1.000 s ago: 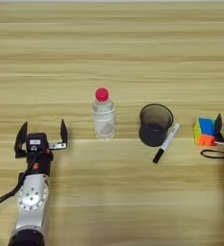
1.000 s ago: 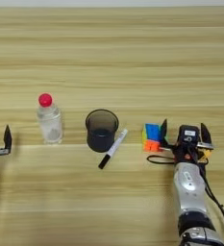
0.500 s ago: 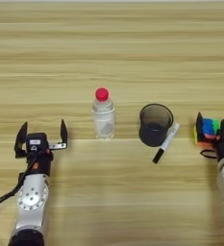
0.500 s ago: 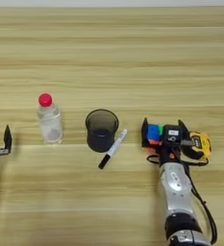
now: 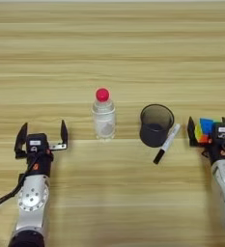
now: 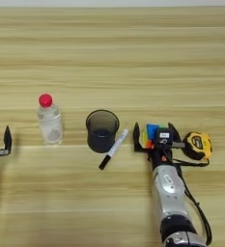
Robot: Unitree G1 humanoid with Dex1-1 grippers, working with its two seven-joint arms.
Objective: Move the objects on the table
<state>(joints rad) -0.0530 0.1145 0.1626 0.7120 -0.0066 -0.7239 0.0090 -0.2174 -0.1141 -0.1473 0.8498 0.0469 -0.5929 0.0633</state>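
While straddling cube [image 6: 148, 135], right jaws agape.

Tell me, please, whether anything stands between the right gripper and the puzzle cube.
Nothing visible does. The right gripper is already at the puzzle cube, with a finger on each side of it. The marker and the dark cup lie to its left, and the tape measure to its right.

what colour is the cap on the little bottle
Red. The bottle is clear plastic with a red cap, clearest in the left eye view.
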